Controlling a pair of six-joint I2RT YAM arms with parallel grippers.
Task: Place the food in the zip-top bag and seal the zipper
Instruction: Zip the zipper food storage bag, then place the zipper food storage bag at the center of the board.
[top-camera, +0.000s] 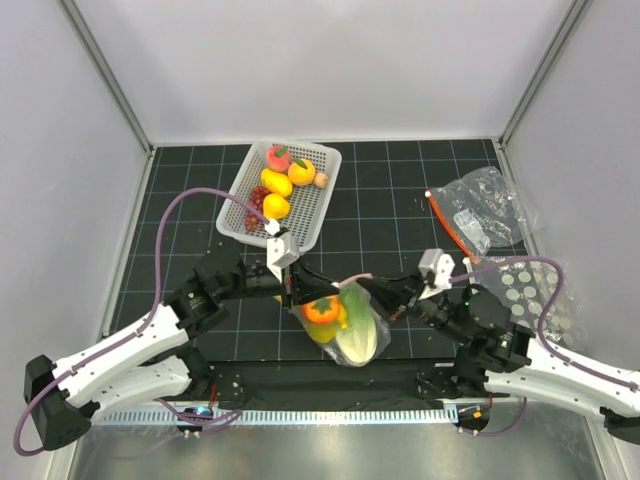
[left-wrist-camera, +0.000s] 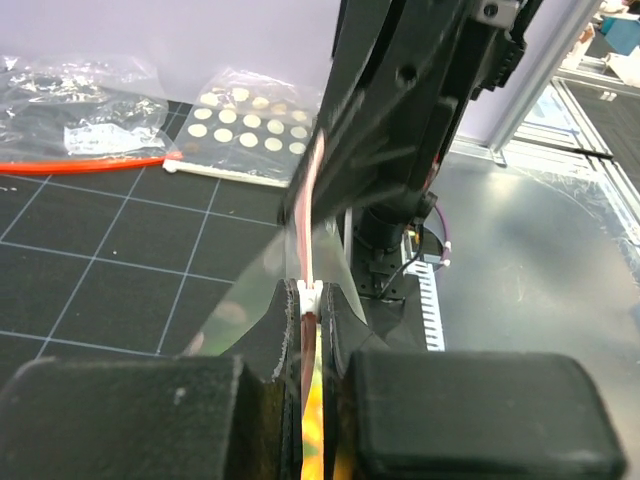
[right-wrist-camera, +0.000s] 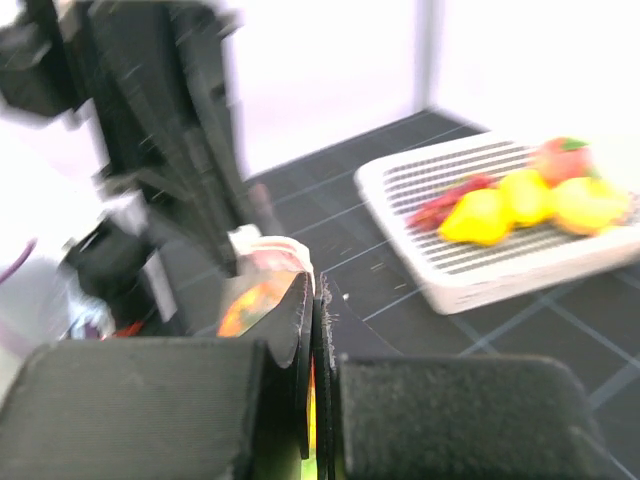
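Note:
A clear bag hangs between my two grippers above the mat's near edge. It holds an orange-red round fruit, a green cabbage and a yellow piece. Its pink-red zipper strip is stretched between the grippers. My left gripper is shut on the strip's left end, at a white slider. My right gripper is shut on its right end. The dotted clear bag lies flat at the right, touched by neither gripper. More food, a peach among it, is in a basket.
The white basket stands at the back, left of centre, with yellow pieces, dark grapes and an orange fruit. An undotted clear bag with an orange-red strip lies at the back right. White walls enclose the mat.

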